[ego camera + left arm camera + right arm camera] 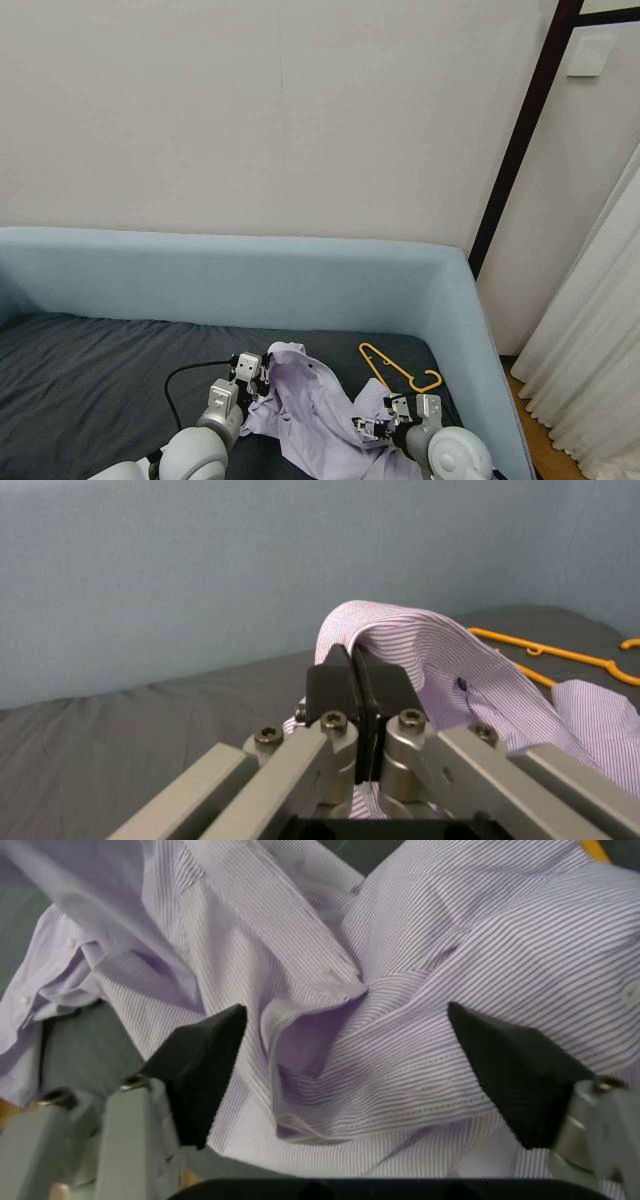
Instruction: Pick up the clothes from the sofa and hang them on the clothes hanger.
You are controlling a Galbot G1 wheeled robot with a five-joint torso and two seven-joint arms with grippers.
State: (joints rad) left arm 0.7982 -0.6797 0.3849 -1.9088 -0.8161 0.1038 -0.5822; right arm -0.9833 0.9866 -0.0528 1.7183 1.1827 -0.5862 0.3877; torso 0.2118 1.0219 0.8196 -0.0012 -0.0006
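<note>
Head view: the striped shirt (pixel 320 425) lies bunched at the near right of the sofa (pixel 90 370) seat. The orange hanger (pixel 398 368) lies just beyond it, by the sofa's right arm (little room there).

Left wrist view: the left gripper (pixel 355 675) has its fingers closed on a raised shirt fold; a straight upward lift should keep it.

Right wrist view: the right gripper (pixel 345 1057) hovers over the cloth, fingers wide. It should take a second fold well apart from the first.

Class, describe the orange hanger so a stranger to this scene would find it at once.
Find the pale blue sofa and look to the right end of its dark grey seat. There, beyond the lilac striped shirt that the left gripper pinches and the open right gripper hovers over, lies a thin hanger: the only orange, rigid thing there.
</note>
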